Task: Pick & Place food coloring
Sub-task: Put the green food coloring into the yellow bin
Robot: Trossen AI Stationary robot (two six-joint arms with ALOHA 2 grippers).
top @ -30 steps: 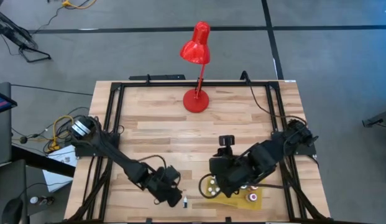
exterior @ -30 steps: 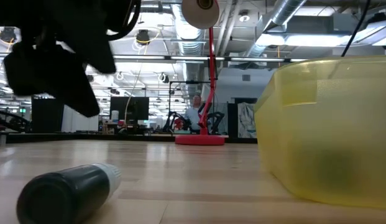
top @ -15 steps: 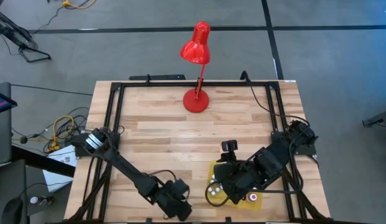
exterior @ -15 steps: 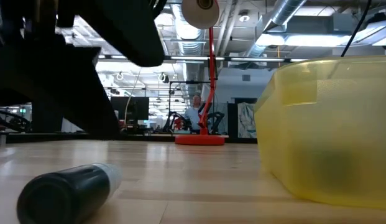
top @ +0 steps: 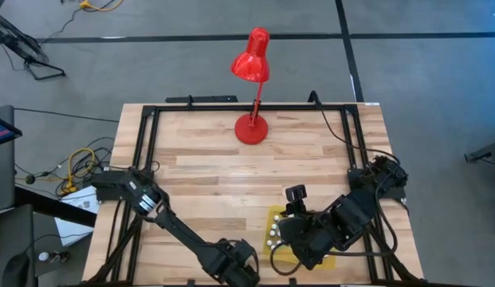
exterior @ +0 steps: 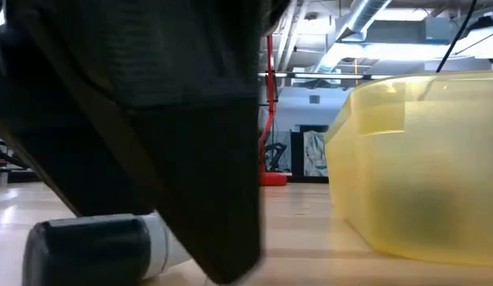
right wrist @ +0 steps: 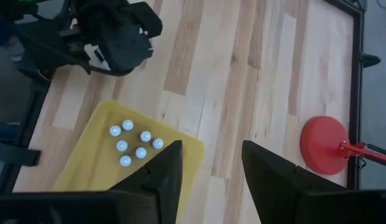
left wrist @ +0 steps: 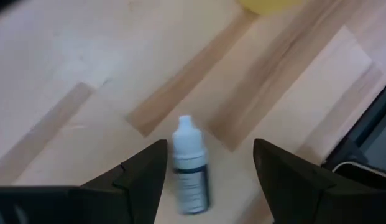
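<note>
One food coloring bottle (left wrist: 191,171), dark-bodied with a white cap, lies on its side on the wood near the table's near edge; in the low view the bottle (exterior: 95,248) is close to the camera. My left gripper (left wrist: 210,152) is open and low over it, a finger on either side, not touching. In the high view my left gripper (top: 233,269) hides the bottle. Several more white-capped bottles (right wrist: 133,144) stand upright in the yellow tray (right wrist: 93,163). My right gripper (right wrist: 211,152) is open, above that tray (top: 277,217).
The red lamp stands by its round base (top: 251,127) near the far edge, middle of the table. A black frame (top: 147,135) runs around the tabletop. The yellow tray's wall (exterior: 421,167) rises just right of the lying bottle. Bare wood lies between lamp and tray.
My left gripper has moved toward the near edge and to the right, coming down over the lying bottle, which has turned a little. My right arm has shifted a little toward the near edge above the tray.
</note>
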